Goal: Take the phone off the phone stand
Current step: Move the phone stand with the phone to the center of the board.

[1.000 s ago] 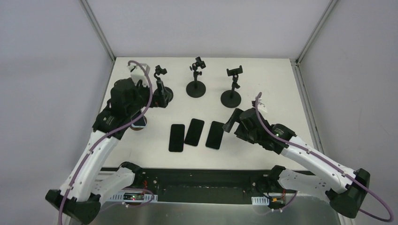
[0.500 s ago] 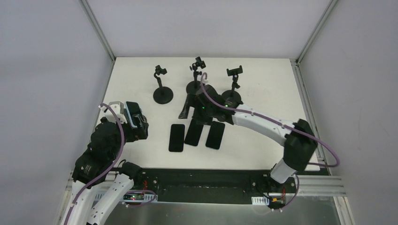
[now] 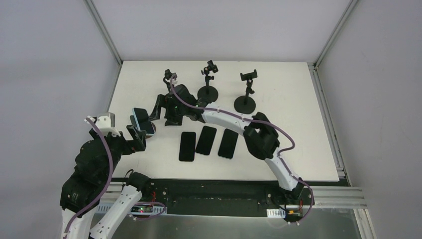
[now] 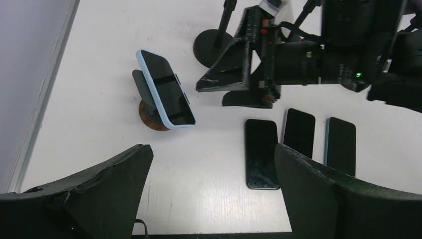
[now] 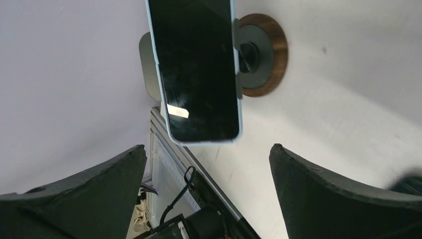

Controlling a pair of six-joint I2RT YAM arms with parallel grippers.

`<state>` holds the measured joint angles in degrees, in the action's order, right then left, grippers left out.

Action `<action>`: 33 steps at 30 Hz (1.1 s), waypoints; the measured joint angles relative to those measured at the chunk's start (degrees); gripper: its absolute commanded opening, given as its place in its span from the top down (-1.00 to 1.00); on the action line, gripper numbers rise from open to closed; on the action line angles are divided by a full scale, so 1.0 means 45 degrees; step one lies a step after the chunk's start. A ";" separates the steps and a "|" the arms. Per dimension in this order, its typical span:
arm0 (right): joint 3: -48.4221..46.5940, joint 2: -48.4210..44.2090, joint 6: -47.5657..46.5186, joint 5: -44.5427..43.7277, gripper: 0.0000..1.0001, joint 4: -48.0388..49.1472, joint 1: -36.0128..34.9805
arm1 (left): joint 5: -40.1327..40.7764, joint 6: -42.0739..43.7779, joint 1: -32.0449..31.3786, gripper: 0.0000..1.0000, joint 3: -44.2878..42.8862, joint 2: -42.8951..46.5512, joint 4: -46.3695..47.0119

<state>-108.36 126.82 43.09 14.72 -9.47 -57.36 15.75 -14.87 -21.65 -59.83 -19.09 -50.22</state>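
Phone (image 3: 142,119) in its pale blue case sits tilted on the phone stand (image 4: 149,118), near the left edge of the tabletop (image 3: 288,124). Right pincer (image 3: 158,105) hangs just beside it, fingers spread wide and touching nothing; its own camera shows the screen between them. Left pincer (image 3: 137,139) hovers closer to the near edge, likewise spread and holding nothing. Three dark phones (image 3: 206,140) lie flat side by side mid-tabletop, with three black clamp stands (image 3: 207,93) behind them.

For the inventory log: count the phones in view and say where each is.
4. Three lie flat in a row mid-table: left phone, middle phone, right phone. The fourth phone, blue-cased, sits on the stand at the table's left. The right arm could hide more.
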 measured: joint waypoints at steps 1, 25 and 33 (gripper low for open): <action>-0.0695 0.0661 0.0049 0.0126 -0.94 0.0117 -0.0058 | 0.0000 0.0068 0.0000 -0.98 -0.0005 0.0000 -0.0024; -0.3842 0.3740 0.0185 0.0563 -0.86 0.0792 -0.0787 | -0.0491 0.0729 0.0000 -0.98 0.0010 0.0000 -0.0573; -0.4493 0.4284 0.0228 0.0559 -0.85 0.0709 -0.0850 | -0.0505 0.0874 -0.0005 -0.98 0.0262 -0.0005 -0.0622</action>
<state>-128.57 146.10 44.12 17.23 -6.28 -61.19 13.47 -10.94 -21.67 -58.65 -19.11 -53.01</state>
